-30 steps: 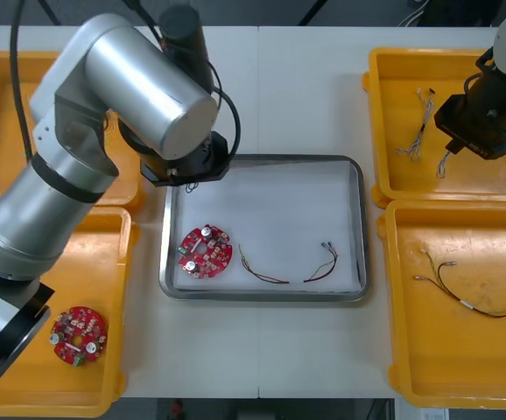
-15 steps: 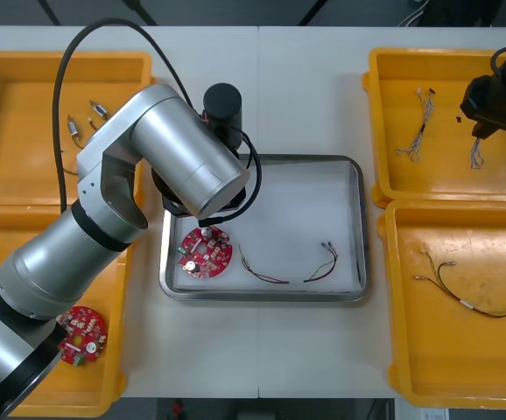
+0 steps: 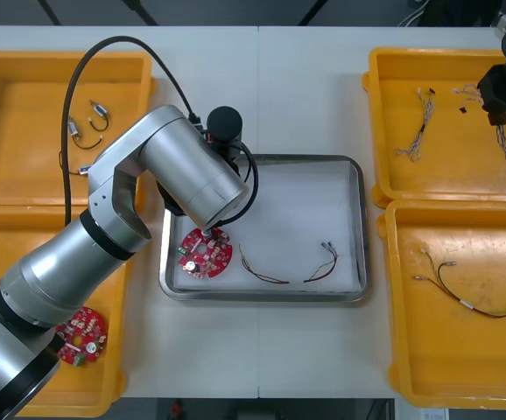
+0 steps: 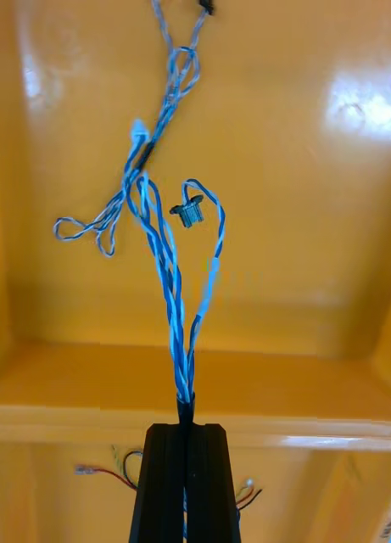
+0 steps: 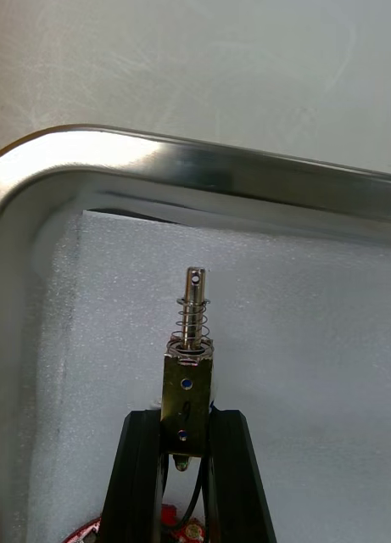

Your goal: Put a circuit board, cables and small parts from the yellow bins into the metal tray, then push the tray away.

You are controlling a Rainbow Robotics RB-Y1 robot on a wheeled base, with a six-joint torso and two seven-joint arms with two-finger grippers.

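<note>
The left hand [image 5: 185,417] is gripping a small metal part [image 5: 187,361] between its fingers, holding it over the white inside of the tray [image 5: 212,165] near a corner. A circuit board [image 3: 206,252] is lying just beside the hand. The right hand [image 4: 186,433] is clenching a twisted blue and white cable [image 4: 172,280], which is dangling ahead of it over a yellow bin [image 4: 288,254].

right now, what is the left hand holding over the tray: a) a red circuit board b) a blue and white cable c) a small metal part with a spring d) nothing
C: the left hand is shut on a small metal part with a spring, over the tray near its rim; the right hand holds the blue and white cable above a yellow bin.
</note>
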